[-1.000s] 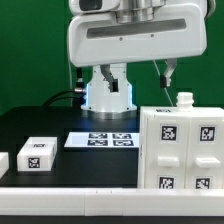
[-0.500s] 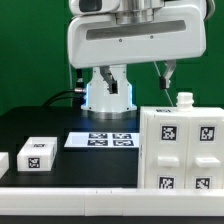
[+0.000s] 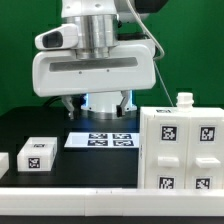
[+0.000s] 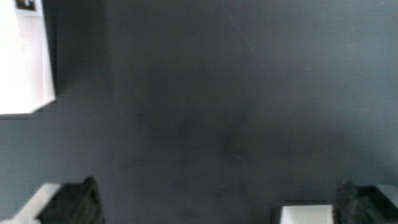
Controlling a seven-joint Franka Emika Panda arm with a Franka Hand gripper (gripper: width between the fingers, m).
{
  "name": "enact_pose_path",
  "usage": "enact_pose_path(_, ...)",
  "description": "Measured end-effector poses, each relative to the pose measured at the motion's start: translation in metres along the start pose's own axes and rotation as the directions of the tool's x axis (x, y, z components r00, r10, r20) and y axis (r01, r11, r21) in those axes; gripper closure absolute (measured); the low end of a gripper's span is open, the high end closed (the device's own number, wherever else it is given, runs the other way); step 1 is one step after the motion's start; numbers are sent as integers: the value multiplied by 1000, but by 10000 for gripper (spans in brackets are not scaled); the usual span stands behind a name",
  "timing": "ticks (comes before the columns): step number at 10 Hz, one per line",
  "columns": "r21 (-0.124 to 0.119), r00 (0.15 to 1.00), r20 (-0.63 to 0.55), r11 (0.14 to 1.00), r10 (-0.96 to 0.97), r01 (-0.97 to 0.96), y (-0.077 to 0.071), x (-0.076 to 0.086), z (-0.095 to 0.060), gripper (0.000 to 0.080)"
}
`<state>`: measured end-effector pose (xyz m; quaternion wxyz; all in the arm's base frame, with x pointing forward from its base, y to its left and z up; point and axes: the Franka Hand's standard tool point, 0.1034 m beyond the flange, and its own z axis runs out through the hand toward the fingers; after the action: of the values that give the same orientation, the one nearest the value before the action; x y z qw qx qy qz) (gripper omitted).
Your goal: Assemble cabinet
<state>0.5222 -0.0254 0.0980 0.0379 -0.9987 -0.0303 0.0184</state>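
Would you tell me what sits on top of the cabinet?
A small white knob stands on the cabinet; the rest of its top face cannot be seen from this angle.

Behind: plain green backdrop [image 3: 18,50]. Below: matte black table [image 3: 25,122], evenly lit. Along its near edge, a white ledge [image 3: 70,196].

Black table [image 3: 30,122] with cabinet [image 3: 181,150], marker board [image 3: 100,141], blocks [image 3: 38,153].

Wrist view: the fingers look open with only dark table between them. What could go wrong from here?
The fingers stand open with only table between them, so closing here would probably grasp nothing. In the exterior view the marker board seems to lie behind the gripper, not below it.
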Motion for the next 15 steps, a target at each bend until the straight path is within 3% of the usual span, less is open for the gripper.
enact_pose_path(4, -2, 1000, 4, 1000, -8, 8, 6, -3, 1, 150)
enact_pose_path(7, -35, 1000, 1, 999, -19, 19, 62, -16, 5, 150)
enact_pose_path(8, -49, 999, 4, 998, -48, 48, 84, -21, 13, 150)
enact_pose_path(10, -59, 997, 20, 995, -74, 75, 110, -32, 25, 150)
enact_pose_path(12, -58, 997, 18, 995, -75, 76, 104, -29, 25, 150)
enact_pose_path(15, -64, 996, 24, 994, -84, 85, 107, -32, 35, 150)
